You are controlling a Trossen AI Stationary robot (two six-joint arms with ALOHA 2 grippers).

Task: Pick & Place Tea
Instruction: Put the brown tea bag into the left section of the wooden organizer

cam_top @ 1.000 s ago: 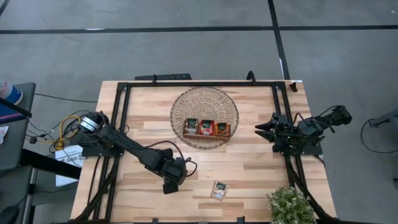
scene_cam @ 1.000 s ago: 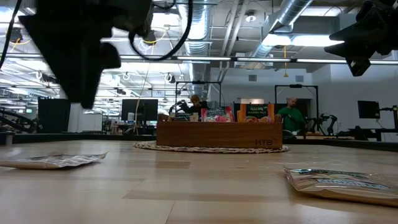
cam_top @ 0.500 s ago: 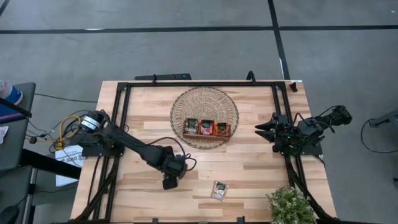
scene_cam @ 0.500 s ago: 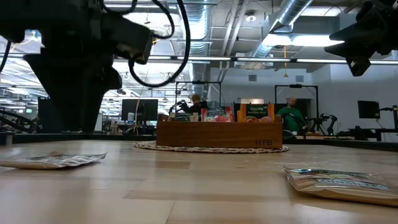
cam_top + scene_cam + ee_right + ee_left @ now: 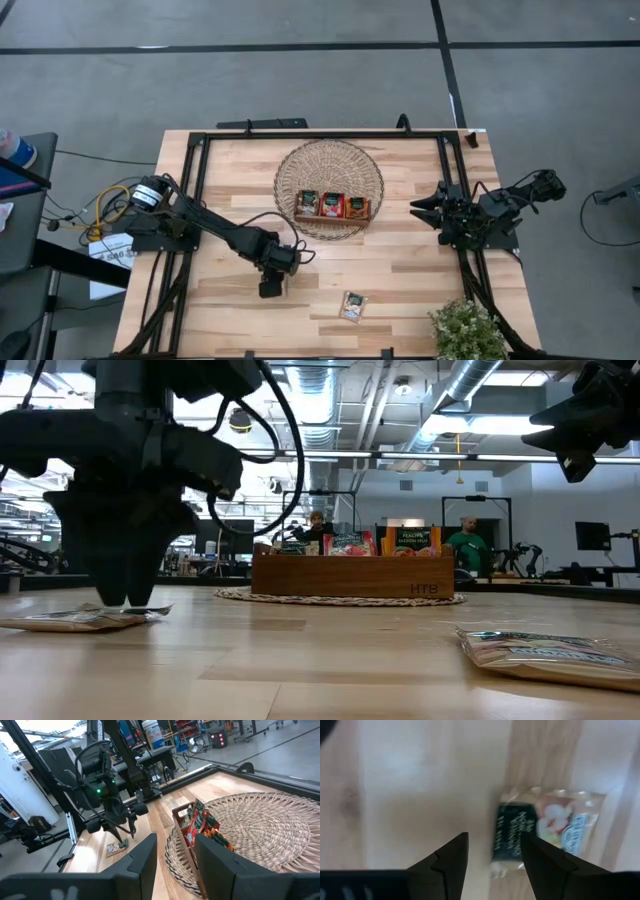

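Observation:
A pale tea sachet with a dark-green top [image 5: 545, 830] lies flat on the wooden table. My left gripper [image 5: 492, 855] points down at it, open, with its fingertips just above the sachet's dark end [image 5: 85, 620]. In the high view the gripper [image 5: 270, 285] hides this sachet. A second sachet [image 5: 352, 305] lies flat near the table's near edge. More sachets stand in the wooden tray [image 5: 333, 207], which sits on the round wicker mat [image 5: 330, 160]. My right gripper [image 5: 172, 855] waits partly open at the table's right side, raised and pointing level.
A potted plant [image 5: 465, 330] stands at the near right corner. A black frame [image 5: 200, 160] runs round the table's edges. People [image 5: 465, 545] and workbenches show in the room beyond the far edge. Bare wood lies between the two loose sachets.
My left gripper has come down toward the sachet at the table's near left, drifting a little toward the far edge and turning slightly about its own axis. Its fingertips, well above the table a second ago, now stand just over the sachet. The sachets have not moved.

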